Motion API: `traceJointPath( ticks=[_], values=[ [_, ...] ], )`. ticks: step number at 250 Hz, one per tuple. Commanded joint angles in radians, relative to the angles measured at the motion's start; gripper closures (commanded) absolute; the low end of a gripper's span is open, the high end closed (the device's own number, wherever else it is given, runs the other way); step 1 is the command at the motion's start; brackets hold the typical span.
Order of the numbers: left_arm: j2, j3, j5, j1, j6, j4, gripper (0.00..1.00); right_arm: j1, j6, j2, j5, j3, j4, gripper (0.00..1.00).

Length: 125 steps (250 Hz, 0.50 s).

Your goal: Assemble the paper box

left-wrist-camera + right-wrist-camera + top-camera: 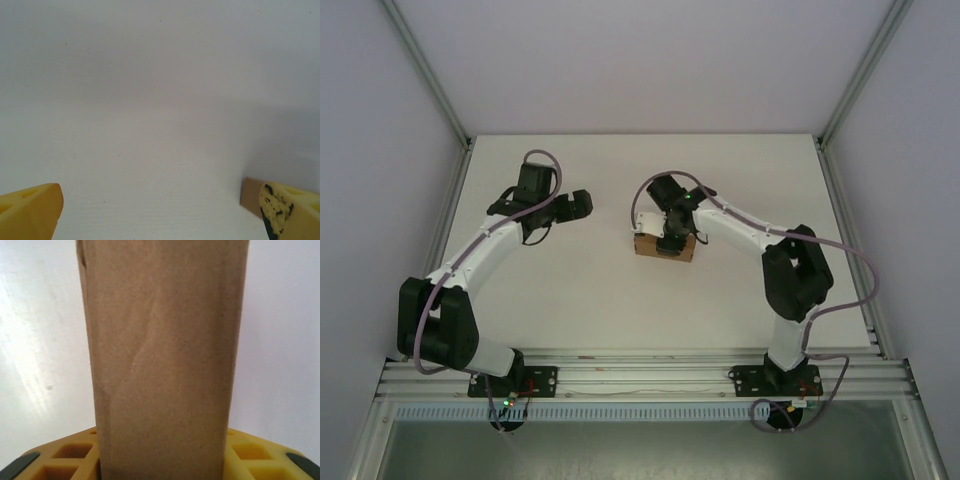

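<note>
The left gripper hung at 9 o'clock from the paper box, well apart from it. Its jaws stood wide open and held nothing. In the left wrist view a brown cardboard corner sat at 4 o'clock, just beside one yellow finger. If that arm swung toward 3 o'clock carelessly, a spread finger could knock the box sideways.

The box lay on the white table near its middle, a touch toward 3 o'clock. The right gripper sat over it from the 3 o'clock side. In the right wrist view the cardboard ran up between the yellow fingers, which met both its sides with no gap showing, so the jaws looked closed on the box.

The likeliest trouble was crushing. A slanting crease already crossed the facing panel, and a hard squeeze could buckle thin card along it, spoiling the shape. A lighter hold carried the opposite risk: smooth cardboard could slide or twist between the pads when lifted. With one arm holding, any push on a flap could also tip the box.
</note>
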Motion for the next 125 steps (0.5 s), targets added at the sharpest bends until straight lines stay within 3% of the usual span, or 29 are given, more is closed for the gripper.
traceJointPath(
  ticks=[1,61,125],
  values=[
    [-0.040,-0.017,-0.039,0.011,0.006,-0.009,0.00,0.014,-0.051,-0.044,0.179,-0.079,0.242,0.56],
    [-0.068,-0.043,-0.061,0.011,0.009,-0.014,0.00,0.047,-0.147,-0.054,0.247,-0.222,0.454,0.52],
    [-0.082,-0.052,-0.082,0.012,0.016,-0.001,0.00,0.095,-0.037,-0.136,0.247,-0.278,0.342,0.10]
  ],
)
